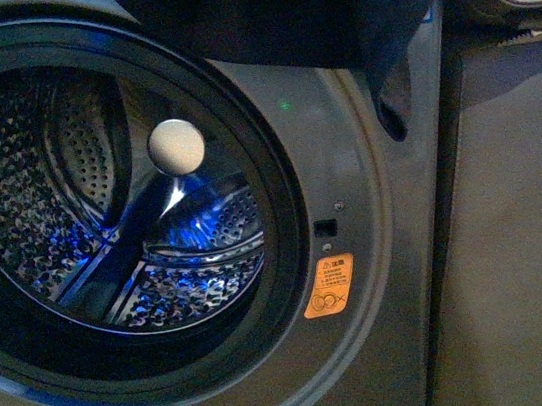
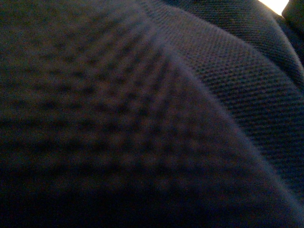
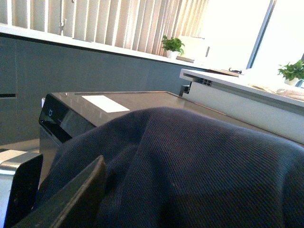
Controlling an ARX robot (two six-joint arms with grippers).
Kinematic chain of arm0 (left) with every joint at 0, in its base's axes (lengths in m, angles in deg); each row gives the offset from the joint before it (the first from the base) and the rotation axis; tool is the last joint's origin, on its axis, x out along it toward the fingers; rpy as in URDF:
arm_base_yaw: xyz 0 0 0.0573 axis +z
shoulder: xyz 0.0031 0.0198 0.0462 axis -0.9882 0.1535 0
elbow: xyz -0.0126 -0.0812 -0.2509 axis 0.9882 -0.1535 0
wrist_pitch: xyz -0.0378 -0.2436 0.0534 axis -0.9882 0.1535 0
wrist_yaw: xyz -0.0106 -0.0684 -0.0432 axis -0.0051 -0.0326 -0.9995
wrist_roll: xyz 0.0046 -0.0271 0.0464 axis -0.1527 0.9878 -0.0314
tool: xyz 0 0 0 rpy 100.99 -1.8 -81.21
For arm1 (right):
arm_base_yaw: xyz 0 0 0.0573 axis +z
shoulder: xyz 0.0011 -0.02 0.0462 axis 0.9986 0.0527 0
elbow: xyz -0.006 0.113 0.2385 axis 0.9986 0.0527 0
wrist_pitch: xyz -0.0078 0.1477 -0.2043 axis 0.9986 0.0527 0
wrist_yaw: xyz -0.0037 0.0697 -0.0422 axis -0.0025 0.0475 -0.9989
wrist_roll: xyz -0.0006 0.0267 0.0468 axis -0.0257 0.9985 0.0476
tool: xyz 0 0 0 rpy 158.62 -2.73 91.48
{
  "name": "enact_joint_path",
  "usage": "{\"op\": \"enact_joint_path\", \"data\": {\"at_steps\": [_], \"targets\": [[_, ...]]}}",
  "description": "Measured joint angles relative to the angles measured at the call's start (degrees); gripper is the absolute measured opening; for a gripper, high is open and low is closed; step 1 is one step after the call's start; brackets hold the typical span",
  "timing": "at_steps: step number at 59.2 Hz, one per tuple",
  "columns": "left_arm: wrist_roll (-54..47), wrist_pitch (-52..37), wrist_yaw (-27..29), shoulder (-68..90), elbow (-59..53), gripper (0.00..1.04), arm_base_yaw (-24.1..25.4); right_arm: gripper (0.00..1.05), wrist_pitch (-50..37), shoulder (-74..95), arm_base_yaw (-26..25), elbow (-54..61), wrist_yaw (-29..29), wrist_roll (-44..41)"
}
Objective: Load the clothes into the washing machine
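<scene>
Has clothes (image 1: 304, 6) up above washing machine (image 1: 363, 281), none in its drum (image 1: 80, 210) yet; cannot tell whether right end effector (image 3: 66, 199) clamps

clothes (image 2: 190, 118): matt woven cloth | washing machine (image 1: 383, 278): smooth grey metal | drum (image 1: 17, 188): shiny perforated steel
</scene>
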Motion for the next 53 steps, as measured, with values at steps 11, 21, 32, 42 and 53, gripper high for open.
{"op": "enact_joint_path", "data": {"at_steps": [11,21,32,42,53], "targets": [[1.57,-0.83,-0.66,-2.8,-5.38,0.07,2.58,0.97,0.0,-0.22,0.0,0.0,0.02,0.02],[2.82,-2.82,-1.95,-5.81,-11.43,0.07,4.63,0.97,0.0,-0.24,0.0,0.0,0.02,0.02],[3.43,-6.32,-4.15,-9.55,-20.85,0.07,7.89,0.97,0.0,-0.42,0.0,0.0,0.0,0.0],[5.22,-8.61,-6.29,-11.21,-28.02,0.07,11.91,0.97,0.0,-0.5,0.0,0.0,0.0,0.0],[6.62,-11.41,-9.07,-11.5,-33.4,0.07,17.35,0.97,-25.94,-7.45,0.42,16.85,-14.21,3.08]]}}
